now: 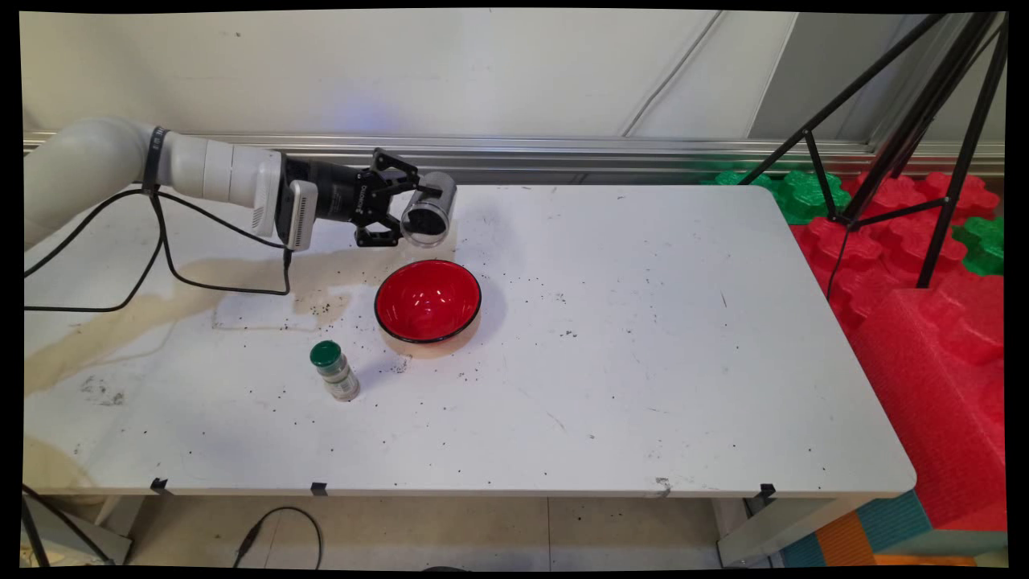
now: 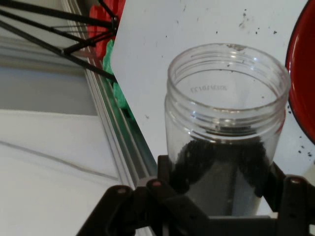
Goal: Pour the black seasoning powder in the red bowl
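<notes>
White arm (image 1: pixel 120 161) – black pincer (image 1: pixel 398 211), black cables (image 1: pixel 161 249).

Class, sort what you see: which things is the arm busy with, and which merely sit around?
Busy with: pincer, shut on the open jar of dark grains, tipped beside the red bowl.
Sitting around: green-capped bottle, spilled specks, tripod, foam blocks.

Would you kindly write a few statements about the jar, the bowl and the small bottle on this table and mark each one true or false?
1. The gripper holds a clear open jar with dark contents. True.
2. The jar's lid is screwed on. False: its mouth is open, seen in the hand view.
3. The red bowl holds a heap of dark grains. False: its inside looks bare.
4. A small bottle with a green cap stands near the bowl. True.
5. Dark specks lie scattered on the white table. True.
</notes>
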Robot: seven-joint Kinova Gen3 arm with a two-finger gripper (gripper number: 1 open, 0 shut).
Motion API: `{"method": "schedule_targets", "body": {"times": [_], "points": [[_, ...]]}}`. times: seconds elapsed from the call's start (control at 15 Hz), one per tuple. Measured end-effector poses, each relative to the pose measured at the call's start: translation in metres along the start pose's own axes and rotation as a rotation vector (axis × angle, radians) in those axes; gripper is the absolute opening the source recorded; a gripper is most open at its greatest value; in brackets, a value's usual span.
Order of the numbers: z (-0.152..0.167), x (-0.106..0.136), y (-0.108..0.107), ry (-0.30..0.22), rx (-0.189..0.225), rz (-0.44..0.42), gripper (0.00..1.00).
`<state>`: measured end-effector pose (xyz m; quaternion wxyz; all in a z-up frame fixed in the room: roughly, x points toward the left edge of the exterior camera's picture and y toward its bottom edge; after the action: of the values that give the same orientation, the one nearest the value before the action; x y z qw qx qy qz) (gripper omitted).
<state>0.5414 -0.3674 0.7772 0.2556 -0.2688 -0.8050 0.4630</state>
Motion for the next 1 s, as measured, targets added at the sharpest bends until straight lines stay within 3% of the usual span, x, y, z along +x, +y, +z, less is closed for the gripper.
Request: {"method": "schedule_targets", "body": {"times": [1.0], "points": [[-0.008, 0.01, -0.02, -0.006, 0.043, 0.339, 0.0]]}}
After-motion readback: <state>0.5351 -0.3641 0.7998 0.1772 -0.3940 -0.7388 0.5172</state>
